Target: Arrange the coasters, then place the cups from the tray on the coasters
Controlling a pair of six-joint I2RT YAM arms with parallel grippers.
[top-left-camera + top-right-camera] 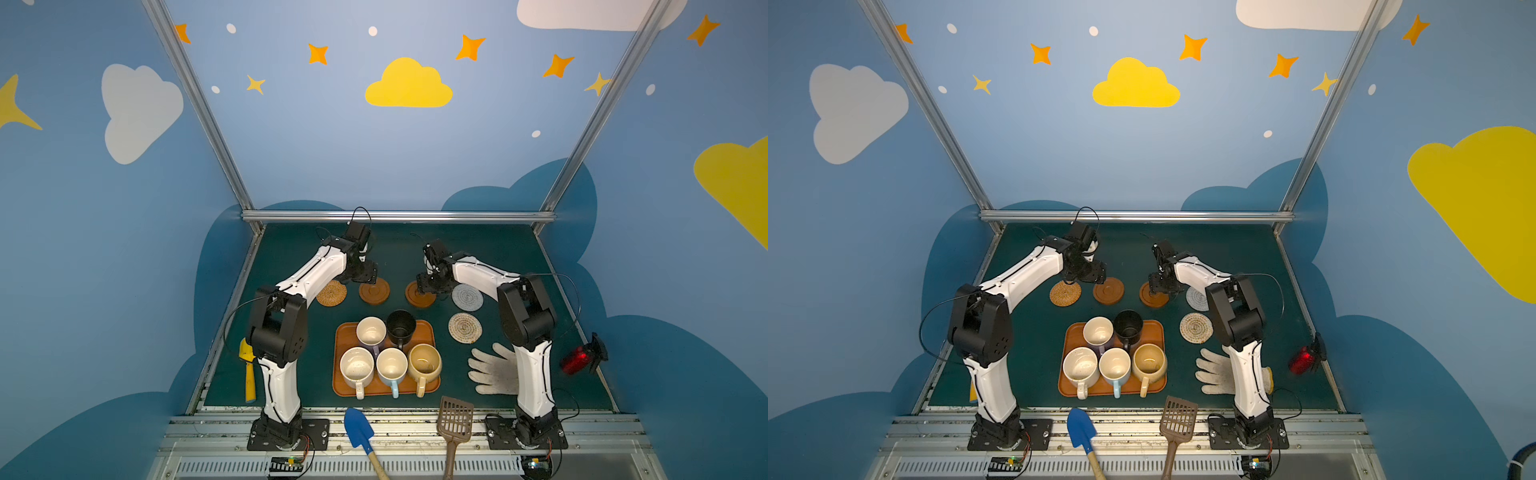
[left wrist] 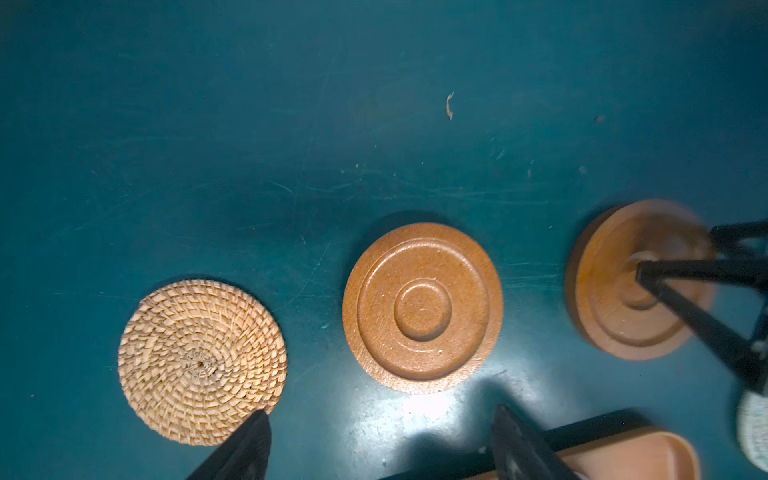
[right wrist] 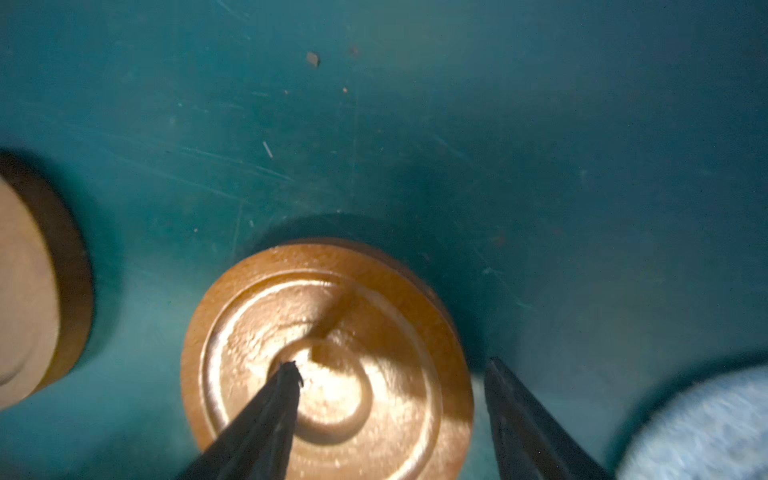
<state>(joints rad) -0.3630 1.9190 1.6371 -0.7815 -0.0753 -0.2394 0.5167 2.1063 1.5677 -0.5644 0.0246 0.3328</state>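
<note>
One tray (image 1: 344, 332) sits mid-tabletop (image 1: 316, 332), carrying five cups (image 1: 392, 365). Five coasters (image 1: 374, 291) lie from eleven to two o'clock of it. Left claw (image 2: 380, 409) released, empty; right claw (image 3: 390, 363) released, straddling one wooden coaster's (image 3: 249, 332) rim.

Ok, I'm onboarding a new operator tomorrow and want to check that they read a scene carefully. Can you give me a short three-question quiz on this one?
1. How many coasters lie on the table?
2. True or false: all five cups stand on the tray.
3. The right gripper, jaws apart, is above which? A) rattan coaster B) wooden coaster C) beige rope coaster

Key: 1. five; 2. true; 3. B
</note>
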